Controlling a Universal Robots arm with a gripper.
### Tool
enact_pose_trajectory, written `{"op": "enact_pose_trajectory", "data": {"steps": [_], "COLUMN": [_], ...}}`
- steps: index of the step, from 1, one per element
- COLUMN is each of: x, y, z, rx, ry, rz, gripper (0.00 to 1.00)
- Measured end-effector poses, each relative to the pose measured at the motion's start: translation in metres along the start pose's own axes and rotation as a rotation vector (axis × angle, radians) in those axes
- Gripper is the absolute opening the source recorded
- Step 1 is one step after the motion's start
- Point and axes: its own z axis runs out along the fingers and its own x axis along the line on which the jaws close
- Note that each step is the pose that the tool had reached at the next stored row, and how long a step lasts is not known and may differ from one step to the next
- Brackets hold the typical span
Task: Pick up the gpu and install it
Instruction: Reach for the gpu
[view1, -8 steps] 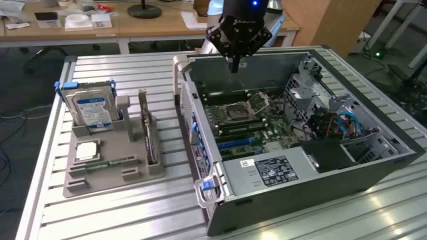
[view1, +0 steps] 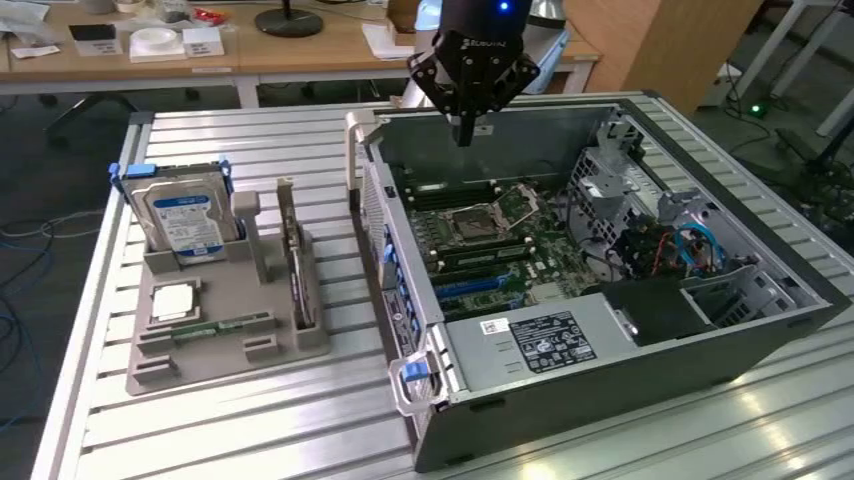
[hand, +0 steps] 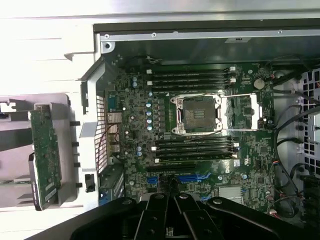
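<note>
The claw (view1: 465, 132) is seen clenched on nothing at upper centre, above the open computer case (view1: 641, 390); the gpu (view1: 302, 285) is seated upright in the grey holder (view1: 214, 370), lower left.

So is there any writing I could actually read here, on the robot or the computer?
Only the gripper's text reads clearly.
gripper: pale lettering on its body, reads ROBOTIQ.
hard drive: blue-white label, print too small.
power supply label: dense print, too small.
white sticker beside it: unreadable.
motherboard: markings too small.
</note>
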Motion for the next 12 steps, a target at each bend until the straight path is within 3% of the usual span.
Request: {"op": "enact_pose_trajectory", "data": {"steps": [12], "x": [0.023], "y": [-0.0018], "z": [-0.0005], "rx": [0.0], "ry": [-0.0001], "rz": [0.0], "gripper": [0.1]}}
